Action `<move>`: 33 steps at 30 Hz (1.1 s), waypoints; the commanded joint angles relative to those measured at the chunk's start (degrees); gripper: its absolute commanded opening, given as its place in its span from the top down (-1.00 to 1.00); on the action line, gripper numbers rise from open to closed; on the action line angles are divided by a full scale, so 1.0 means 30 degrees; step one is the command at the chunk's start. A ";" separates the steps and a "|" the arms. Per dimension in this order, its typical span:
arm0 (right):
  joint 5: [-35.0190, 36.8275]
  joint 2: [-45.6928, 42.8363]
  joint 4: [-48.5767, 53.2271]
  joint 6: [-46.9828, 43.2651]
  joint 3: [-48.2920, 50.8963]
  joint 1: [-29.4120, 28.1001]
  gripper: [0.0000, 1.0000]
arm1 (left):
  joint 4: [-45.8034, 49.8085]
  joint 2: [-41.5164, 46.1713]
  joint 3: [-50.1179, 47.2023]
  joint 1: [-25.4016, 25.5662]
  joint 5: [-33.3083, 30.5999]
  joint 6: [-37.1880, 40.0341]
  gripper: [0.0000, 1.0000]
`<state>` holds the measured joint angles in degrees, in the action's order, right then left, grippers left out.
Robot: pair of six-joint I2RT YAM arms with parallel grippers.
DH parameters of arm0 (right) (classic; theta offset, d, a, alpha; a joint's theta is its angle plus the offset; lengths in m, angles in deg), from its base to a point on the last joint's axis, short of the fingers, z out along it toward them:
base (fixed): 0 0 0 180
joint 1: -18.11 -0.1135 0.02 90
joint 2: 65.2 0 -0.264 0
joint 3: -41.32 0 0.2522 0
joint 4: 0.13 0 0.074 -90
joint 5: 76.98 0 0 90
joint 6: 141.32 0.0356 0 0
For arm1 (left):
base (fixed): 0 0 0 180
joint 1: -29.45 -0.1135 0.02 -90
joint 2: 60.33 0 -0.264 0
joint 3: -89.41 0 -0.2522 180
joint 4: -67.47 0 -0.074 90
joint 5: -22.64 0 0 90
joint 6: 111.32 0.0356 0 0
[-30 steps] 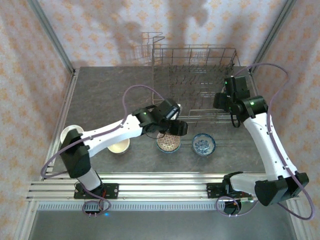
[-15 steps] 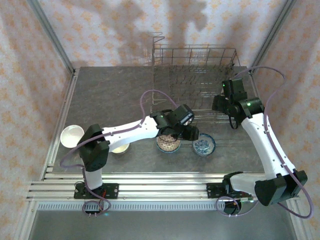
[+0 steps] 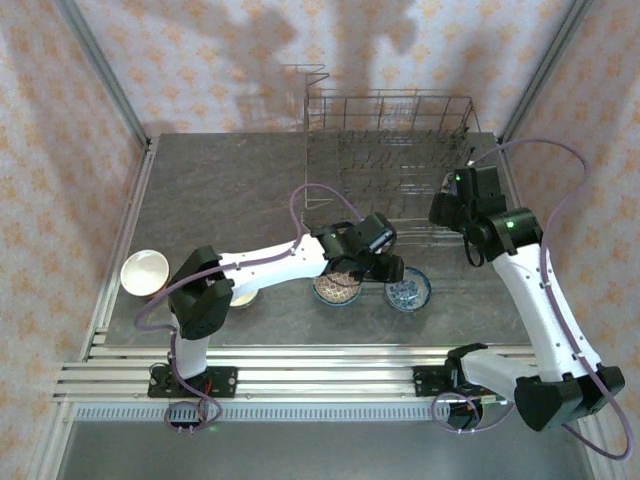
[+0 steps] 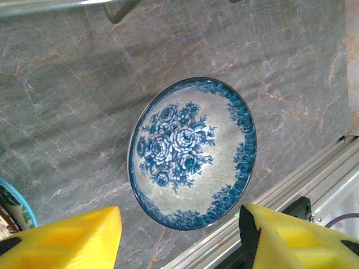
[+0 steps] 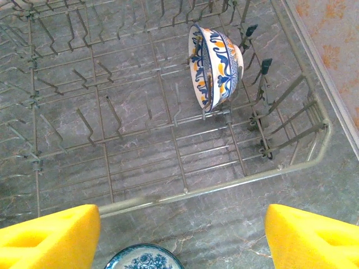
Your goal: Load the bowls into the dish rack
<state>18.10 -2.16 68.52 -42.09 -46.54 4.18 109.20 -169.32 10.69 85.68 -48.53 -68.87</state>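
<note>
1. The blue flowered bowl [image 4: 190,152] sits mouth-up on the counter [image 4: 67,101]. It is at 6 o'clock from the dish rack [image 3: 390,160] and at 3 o'clock from the brown patterned bowl [image 3: 338,289].
2. In the left wrist view it lies at 12 o'clock from the left jaws, which stand released and empty. Their yellow pads [image 4: 61,238] flank its near rim without visibly touching it.
3. Being round, it has no long axis, so I judge the near rim the place to pinch.
4. The left arm is much the nearer. The right jaws, also released and empty, hang over the rack's near right corner, at 1 o'clock from the bowl.
5. One blue-and-orange bowl [image 5: 216,64] stands on edge between the tines.
</note>
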 commanded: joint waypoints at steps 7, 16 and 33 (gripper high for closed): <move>0.0189 -0.0916 0.0430 0.0347 0.0997 0.0016 -0.53 | -0.1424 0.0185 -0.1390 0.0536 -0.1088 -0.1044 -0.16; 0.0004 -0.1034 0.0145 0.0414 0.1495 0.0016 -0.53 | -0.1030 -0.0932 -0.1034 0.0534 -0.1736 -0.1314 -0.15; 0.0174 -0.1211 -0.0422 0.0343 0.2407 0.0016 -0.54 | 0.0215 -0.2868 0.0691 0.0530 -0.1792 -0.1145 -0.03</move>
<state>17.88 -4.63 68.11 -41.63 -40.01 4.16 107.01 -176.66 10.89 87.21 -51.81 -72.31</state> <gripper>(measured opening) 0.767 0.520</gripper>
